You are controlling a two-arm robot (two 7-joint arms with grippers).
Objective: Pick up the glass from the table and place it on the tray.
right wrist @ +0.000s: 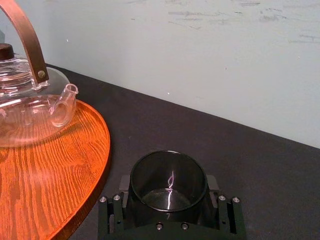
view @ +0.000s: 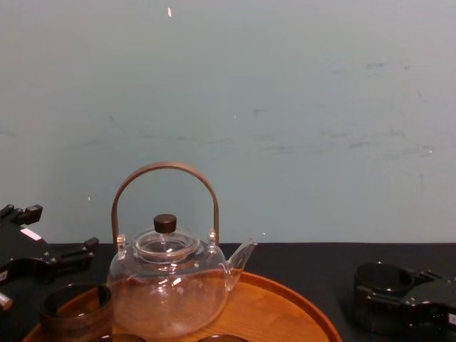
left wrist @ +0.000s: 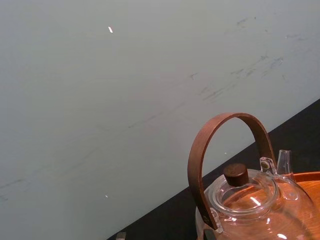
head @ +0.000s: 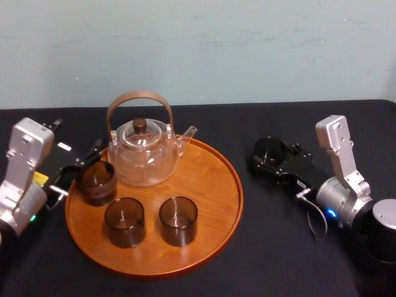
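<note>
The right gripper (head: pixel 270 156) pinches the small round smoky-dark glass (right wrist: pixel 168 196), which stands upright on the black table (head: pixel 278 253) near the right edge of the large round orange-brown wooden tray (head: pixel 219 185). The drop spot lies to its left. The left gripper (head: pixel 83 162) sits at the tray's left edge.

glass (view: pixel 380 275) sits in right pincer (view: pixel 389 293)

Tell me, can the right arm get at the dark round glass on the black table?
Probably yes: the right gripper sits around the dark round glass, with nothing between them.
</note>
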